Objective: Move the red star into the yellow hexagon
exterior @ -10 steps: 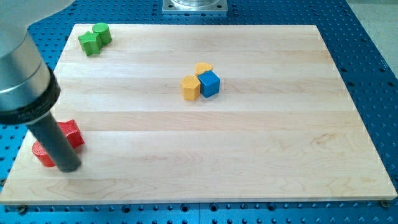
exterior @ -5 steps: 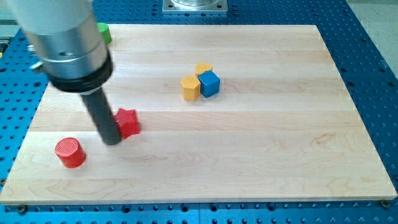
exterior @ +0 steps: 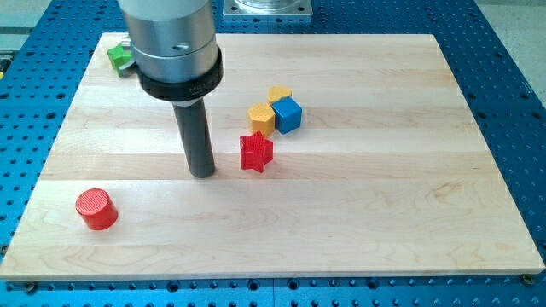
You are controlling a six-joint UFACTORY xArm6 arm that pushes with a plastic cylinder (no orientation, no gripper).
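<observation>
The red star (exterior: 256,153) lies near the middle of the wooden board, just below the yellow hexagon (exterior: 262,119), close to it or barely touching. A blue cube (exterior: 287,114) and a yellow heart (exterior: 279,94) sit against the hexagon on its right and top. My tip (exterior: 203,173) rests on the board to the left of the red star, a small gap apart from it.
A red cylinder (exterior: 95,209) stands near the view's bottom left. A green block (exterior: 119,57) shows at the top left, only its right edge hidden behind the arm's body. The board (exterior: 384,213) lies on a blue perforated table.
My tip has swept from the bottom left toward the middle, pushing the red star up and right until it lies just below the yellow hexagon. The red cylinder stayed behind.
</observation>
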